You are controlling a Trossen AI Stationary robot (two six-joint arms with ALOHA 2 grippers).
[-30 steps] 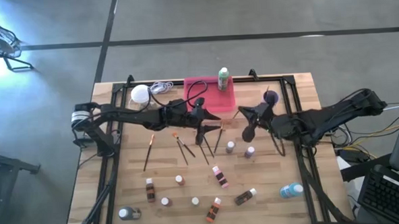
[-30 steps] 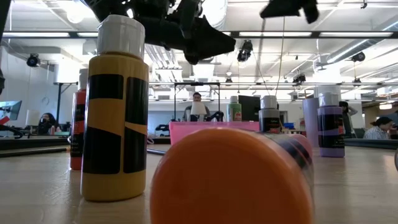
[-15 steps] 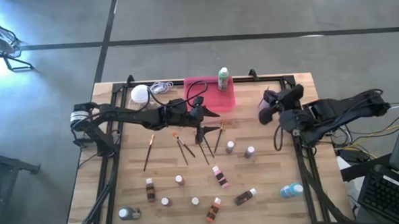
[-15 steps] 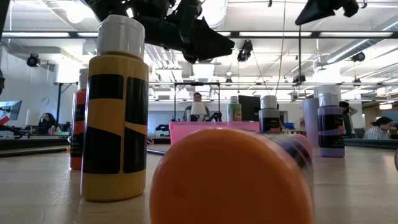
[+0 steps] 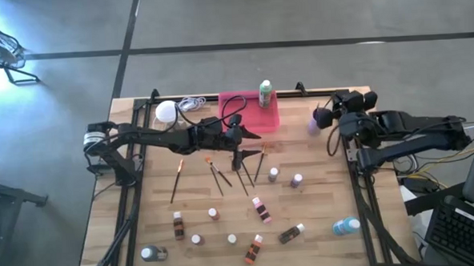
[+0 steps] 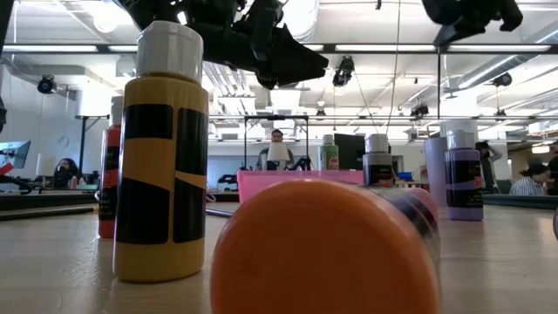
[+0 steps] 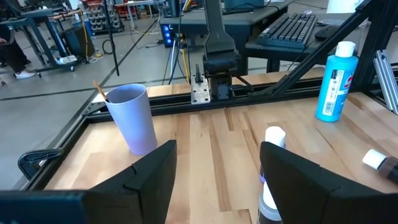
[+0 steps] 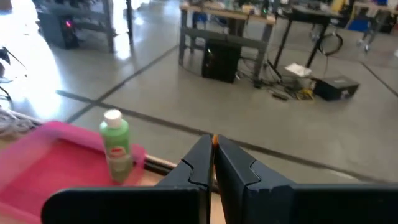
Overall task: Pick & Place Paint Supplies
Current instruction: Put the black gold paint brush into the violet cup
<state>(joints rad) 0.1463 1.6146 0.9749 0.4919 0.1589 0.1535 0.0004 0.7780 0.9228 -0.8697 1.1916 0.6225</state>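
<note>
Paintbrushes (image 5: 223, 175) lie scattered at mid-bench, with small bottles (image 5: 260, 210) spread over the near half, a blue bottle (image 5: 346, 225) near right, and a green bottle (image 5: 265, 93) standing on the pink tray (image 5: 236, 106) at the far edge. Left gripper (image 5: 239, 151) hangs over the brushes, jaws released and holding nothing. Right gripper (image 5: 326, 115) sits at the far right beside a lilac cup (image 5: 313, 122), jaws clenched on a thin brush whose tip (image 8: 214, 138) shows between them. Risk, as judged: the slim brush could slip or miss the cup's mouth if tilted on release, and the cup could tip if nudged. Only the left wrist view shows a brush already standing in the cup (image 7: 133, 118); the low view shows a yellow bottle (image 6: 162, 157) and an orange one (image 6: 327, 249) lying nearest the edge.
</note>
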